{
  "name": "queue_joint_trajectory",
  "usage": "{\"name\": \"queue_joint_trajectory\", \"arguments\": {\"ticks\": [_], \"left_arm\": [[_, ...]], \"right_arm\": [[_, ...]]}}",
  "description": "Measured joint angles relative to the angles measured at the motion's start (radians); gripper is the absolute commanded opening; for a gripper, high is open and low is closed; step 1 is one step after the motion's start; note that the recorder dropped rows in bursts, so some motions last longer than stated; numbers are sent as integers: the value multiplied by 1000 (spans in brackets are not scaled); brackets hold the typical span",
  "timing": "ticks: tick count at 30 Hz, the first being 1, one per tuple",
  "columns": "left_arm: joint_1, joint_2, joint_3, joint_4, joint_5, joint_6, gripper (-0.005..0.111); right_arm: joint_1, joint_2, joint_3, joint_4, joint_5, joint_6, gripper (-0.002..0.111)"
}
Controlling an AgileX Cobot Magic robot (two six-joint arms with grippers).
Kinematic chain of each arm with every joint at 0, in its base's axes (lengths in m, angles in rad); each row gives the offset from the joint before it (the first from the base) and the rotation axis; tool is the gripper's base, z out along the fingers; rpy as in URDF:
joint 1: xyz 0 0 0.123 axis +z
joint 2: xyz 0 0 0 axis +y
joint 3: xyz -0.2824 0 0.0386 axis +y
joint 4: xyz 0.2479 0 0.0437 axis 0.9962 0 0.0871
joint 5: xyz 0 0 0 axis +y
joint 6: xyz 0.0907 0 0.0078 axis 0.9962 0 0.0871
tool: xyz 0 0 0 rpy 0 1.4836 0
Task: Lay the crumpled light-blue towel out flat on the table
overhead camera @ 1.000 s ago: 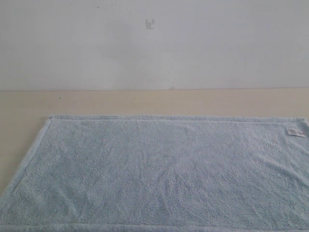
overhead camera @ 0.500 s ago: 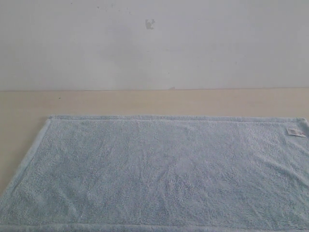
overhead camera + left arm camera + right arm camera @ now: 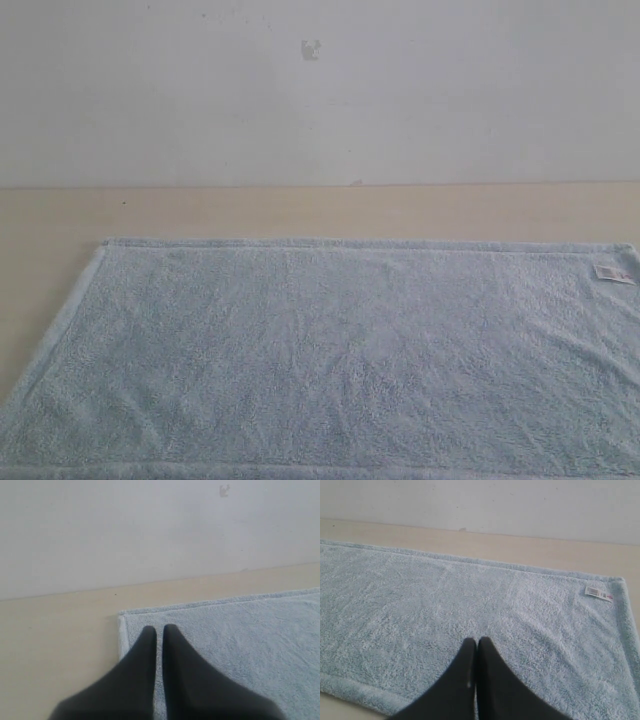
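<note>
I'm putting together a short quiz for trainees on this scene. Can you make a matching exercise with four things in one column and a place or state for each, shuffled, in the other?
Things
1. pale-blue fluffy terry towel
2. small white label
3. black right gripper
4. pale beige matte tabletop

Places or states
a. shows as a bare strip beyond the towel's far hem
b. lies spread flat
c. sits near the towel's far right corner in the exterior view
d. shut, holding nothing, above the towel

Pairs: 1-b, 2-c, 3-d, 4-a
</note>
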Motion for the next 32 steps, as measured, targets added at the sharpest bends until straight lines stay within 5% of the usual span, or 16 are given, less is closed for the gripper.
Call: {"name": "queue_joint_trajectory", "arguments": {"ticks": [7,32], "left_arm": [[57,0,0,2,0,0,4],[68,0,0,4,0,-2,4]], "right_arm": [[0,0,0,0,0,0,0],[0,0,0,0,0,0,0]]}}
